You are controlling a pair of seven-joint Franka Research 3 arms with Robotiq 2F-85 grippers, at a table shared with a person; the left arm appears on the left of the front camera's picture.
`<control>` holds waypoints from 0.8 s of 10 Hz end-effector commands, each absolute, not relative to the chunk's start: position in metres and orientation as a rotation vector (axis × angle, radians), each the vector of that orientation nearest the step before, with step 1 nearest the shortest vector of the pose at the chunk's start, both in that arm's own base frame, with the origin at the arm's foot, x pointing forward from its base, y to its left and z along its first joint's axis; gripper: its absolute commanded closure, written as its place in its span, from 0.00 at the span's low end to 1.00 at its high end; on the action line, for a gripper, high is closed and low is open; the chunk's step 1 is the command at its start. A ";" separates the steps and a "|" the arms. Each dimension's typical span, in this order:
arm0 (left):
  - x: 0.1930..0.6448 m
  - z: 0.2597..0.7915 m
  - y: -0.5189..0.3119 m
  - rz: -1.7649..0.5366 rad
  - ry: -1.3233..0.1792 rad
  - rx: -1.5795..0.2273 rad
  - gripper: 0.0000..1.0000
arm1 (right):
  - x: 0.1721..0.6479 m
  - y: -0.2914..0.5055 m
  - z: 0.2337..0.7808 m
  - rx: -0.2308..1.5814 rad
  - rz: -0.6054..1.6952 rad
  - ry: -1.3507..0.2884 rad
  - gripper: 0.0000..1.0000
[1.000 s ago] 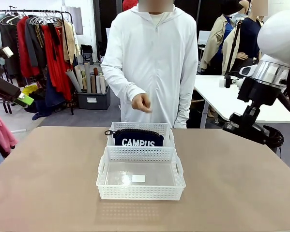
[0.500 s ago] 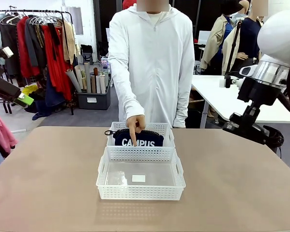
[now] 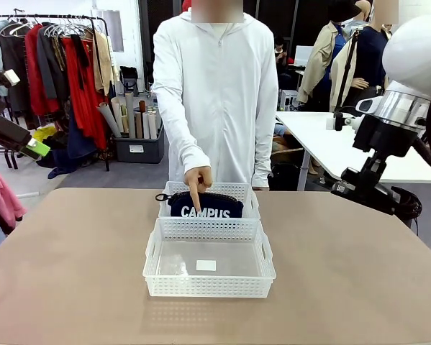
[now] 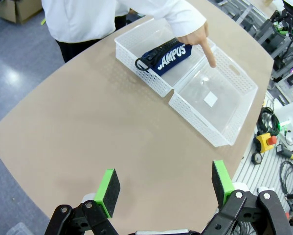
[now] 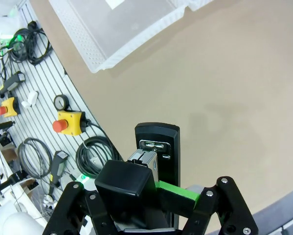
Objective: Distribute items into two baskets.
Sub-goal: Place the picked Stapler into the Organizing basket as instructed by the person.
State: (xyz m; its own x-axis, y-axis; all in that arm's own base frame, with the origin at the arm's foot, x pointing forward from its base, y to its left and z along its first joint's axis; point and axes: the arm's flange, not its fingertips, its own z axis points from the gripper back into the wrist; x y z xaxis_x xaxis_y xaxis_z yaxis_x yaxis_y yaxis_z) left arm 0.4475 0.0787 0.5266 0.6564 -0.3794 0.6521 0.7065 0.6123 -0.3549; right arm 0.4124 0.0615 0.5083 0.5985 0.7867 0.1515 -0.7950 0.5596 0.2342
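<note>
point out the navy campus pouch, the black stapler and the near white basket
dark navy soft zip pouch (image 3: 204, 205), front view, on the fabric above the white lettering
slim black stapler (image 5: 161, 147), right wrist view, on its black top end
near white rectangular plastic lattice basket (image 3: 208, 285), front view, on its near wall

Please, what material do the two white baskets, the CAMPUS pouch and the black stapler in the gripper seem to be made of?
Near basket and far basket: apparently moulded plastic, slightly glossy, with perforated walls. Pouch: probably soft matte fabric; it sags, and white letters look printed. Stapler, held in the right gripper: smooth black casing, likely plastic, with a shiny metal part inside.
</note>
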 end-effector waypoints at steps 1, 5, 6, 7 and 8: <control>0.447 0.528 0.079 -0.664 -0.559 -0.638 0.03 | 0.412 0.062 0.508 0.292 0.932 -0.031 1.00; 0.447 0.528 0.079 -0.664 -0.559 -0.638 0.03 | 0.380 0.101 0.514 0.248 1.041 -0.056 1.00; 0.447 0.528 0.079 -0.664 -0.559 -0.638 0.03 | 0.372 0.113 0.515 0.232 1.084 -0.058 1.00; 0.447 0.528 0.079 -0.664 -0.559 -0.638 0.03 | 0.365 0.125 0.516 0.220 1.122 -0.062 1.00; 0.447 0.528 0.079 -0.664 -0.559 -0.638 0.03 | 0.360 0.138 0.515 0.212 1.154 -0.070 1.00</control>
State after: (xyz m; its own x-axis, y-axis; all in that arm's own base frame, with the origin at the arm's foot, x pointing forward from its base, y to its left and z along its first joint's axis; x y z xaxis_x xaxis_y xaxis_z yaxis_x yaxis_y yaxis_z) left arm 0.4475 0.0786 0.5266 0.6563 -0.3796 0.6521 0.7066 0.6123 -0.3547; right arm 0.3633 0.1351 0.5195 0.4333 0.8880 0.1539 -0.8967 0.4077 0.1721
